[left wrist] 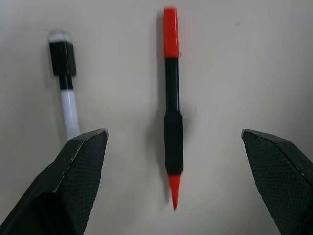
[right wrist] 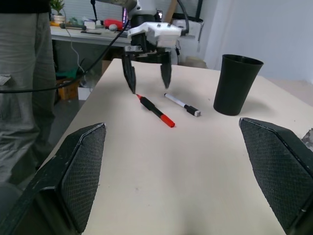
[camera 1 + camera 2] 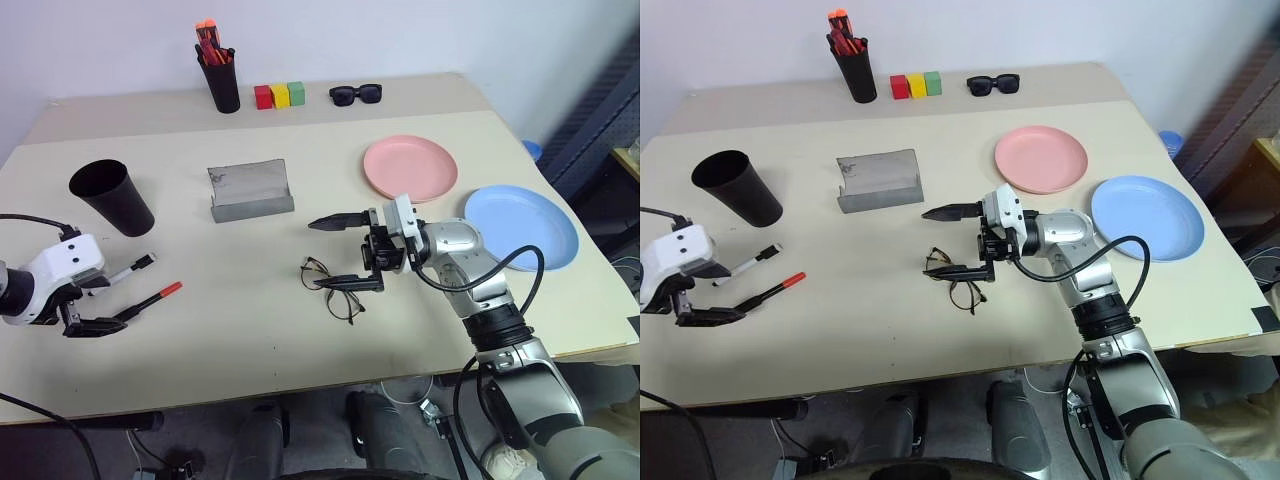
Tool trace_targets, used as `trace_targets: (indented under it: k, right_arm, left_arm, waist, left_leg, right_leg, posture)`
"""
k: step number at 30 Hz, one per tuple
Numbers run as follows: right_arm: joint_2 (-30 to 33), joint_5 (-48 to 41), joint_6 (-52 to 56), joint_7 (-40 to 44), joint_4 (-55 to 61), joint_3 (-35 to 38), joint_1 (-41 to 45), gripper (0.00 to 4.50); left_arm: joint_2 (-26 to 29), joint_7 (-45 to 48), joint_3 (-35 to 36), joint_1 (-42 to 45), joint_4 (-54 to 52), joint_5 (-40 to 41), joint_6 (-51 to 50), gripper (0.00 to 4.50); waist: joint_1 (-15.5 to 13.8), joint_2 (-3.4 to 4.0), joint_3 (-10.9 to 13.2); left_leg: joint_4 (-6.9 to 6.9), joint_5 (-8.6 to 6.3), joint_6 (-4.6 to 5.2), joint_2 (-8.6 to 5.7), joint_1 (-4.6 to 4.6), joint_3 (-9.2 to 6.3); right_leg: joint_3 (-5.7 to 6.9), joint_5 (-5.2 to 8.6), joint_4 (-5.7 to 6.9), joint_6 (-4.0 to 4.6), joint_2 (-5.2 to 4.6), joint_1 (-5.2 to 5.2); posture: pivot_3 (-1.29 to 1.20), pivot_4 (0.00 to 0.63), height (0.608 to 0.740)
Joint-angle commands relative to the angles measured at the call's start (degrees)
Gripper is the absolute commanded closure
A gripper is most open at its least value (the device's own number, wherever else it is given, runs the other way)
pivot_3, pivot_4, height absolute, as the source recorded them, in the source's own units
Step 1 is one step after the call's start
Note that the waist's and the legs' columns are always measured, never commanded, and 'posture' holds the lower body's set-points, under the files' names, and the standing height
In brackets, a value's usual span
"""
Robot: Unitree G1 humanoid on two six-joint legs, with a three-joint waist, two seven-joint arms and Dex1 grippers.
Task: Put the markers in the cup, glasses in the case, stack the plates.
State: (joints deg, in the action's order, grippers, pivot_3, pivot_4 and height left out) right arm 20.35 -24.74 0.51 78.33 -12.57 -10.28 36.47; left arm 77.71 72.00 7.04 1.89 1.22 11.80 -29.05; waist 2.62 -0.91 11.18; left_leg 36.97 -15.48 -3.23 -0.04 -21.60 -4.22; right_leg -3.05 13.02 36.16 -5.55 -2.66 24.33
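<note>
The red-capped marker (image 3: 150, 298) and the white marker with a black cap (image 3: 130, 268) lie side by side at the table's left. My left gripper (image 3: 110, 303) hangs open just over them, pointing down, and the red marker (image 1: 172, 107) lies between its fingers (image 1: 73, 181). The black cup (image 3: 112, 197) stands upright behind them. The wire-rimmed glasses (image 3: 335, 290) lie mid-table. My right gripper (image 3: 315, 254) hovers open beside them, pointing left, its lower finger over their rim. The grey case (image 3: 250, 190) stands open farther back. The pink plate (image 3: 410, 167) and blue plate (image 3: 522, 225) lie apart at the right.
A black pen holder (image 3: 222, 80) with orange-red pens, three coloured blocks (image 3: 279, 95) and black sunglasses (image 3: 356, 94) line the back edge. A person (image 2: 24, 73) stands beyond the table's left end, beside a cluttered bench.
</note>
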Motion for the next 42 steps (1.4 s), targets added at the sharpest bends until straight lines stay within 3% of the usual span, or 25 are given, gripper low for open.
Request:
trace_targets:
  k: [1,19,21,27,29,36,42]
  right_arm:
    - [-0.5,-0.2,-1.0,-0.5,1.0,1.2,0.8,0.06]
    - [-0.6,0.8,-2.0,-2.3,1.7,1.6,-0.3,0.06]
    - [-0.6,0.8,-2.0,-2.5,1.9,1.6,-0.4,0.0]
    - [-0.5,0.7,-2.0,-2.9,2.1,1.5,-0.7,0.0]
    - [-0.5,0.8,-2.2,-2.9,2.0,1.5,-0.7,0.0]
    - [-0.6,1.0,-2.5,-2.8,1.3,1.4,-0.6,0.0]
    - [-1.5,1.2,-3.1,-3.4,-0.3,1.5,0.5,0.0]
  left_arm:
    - [0.6,-0.4,-2.0,1.8,1.3,-2.4,-0.1,0.0]
    - [-3.8,-3.9,-11.8,3.7,-4.8,-9.0,-5.2,0.0]
    - [-4.1,-4.5,-12.0,3.9,-4.8,-9.9,-5.5,0.78]
    - [-4.4,-5.4,-12.1,2.7,-5.7,-10.7,-7.2,3.77]
    - [-4.5,-5.9,-11.4,1.5,-6.4,-10.4,-7.5,4.48]
    - [-8.4,-8.1,-3.8,-1.8,-10.9,-5.6,-9.7,4.48]
    - [-21.5,-10.1,10.9,4.9,-18.1,10.4,-12.1,4.48]
  waist:
    - [0.0,0.0,0.0]
    - [-0.1,0.05,0.0]
    - [-0.1,0.25,0.0]
    - [-0.1,0.59,-0.1]
    - [-0.1,0.72,-0.1]
    - [-0.2,0.87,-0.1]
    - [-0.6,0.48,0.1]
  left_leg:
    - [0.0,0.0,0.0,0.0,0.0,0.0]
    - [0.01,0.0,0.0,0.0,0.01,0.01]
    - [0.02,0.0,0.0,0.0,0.04,0.02]
    - [0.02,0.04,0.07,0.0,0.2,0.0]
    - [0.02,0.05,0.08,0.0,0.22,0.0]
    - [0.02,0.05,0.08,0.0,0.23,0.0]
    - [0.19,0.05,0.07,-0.01,0.07,-0.07]
  right_leg:
    - [0.0,0.0,0.0,0.0,0.0,0.0]
    - [-0.02,-0.01,0.04,-0.01,-0.01,0.0]
    - [-0.02,-0.01,0.04,-0.01,-0.01,-0.02]
    - [-0.02,0.06,0.26,0.07,0.01,-0.07]
    - [-0.02,0.09,0.31,0.06,0.02,-0.07]
    - [-0.02,0.18,0.41,-0.01,0.01,-0.02]
    - [0.02,0.08,0.35,0.11,-0.03,-0.04]
  posture:
    - [0.0,0.15,0.74]
    - [0.0,0.15,0.74]
    - [0.0,0.15,0.74]
    - [0.0,0.15,0.74]
    - [0.0,0.15,0.74]
    - [0.0,0.15,0.74]
    - [0.0,0.15,0.74]
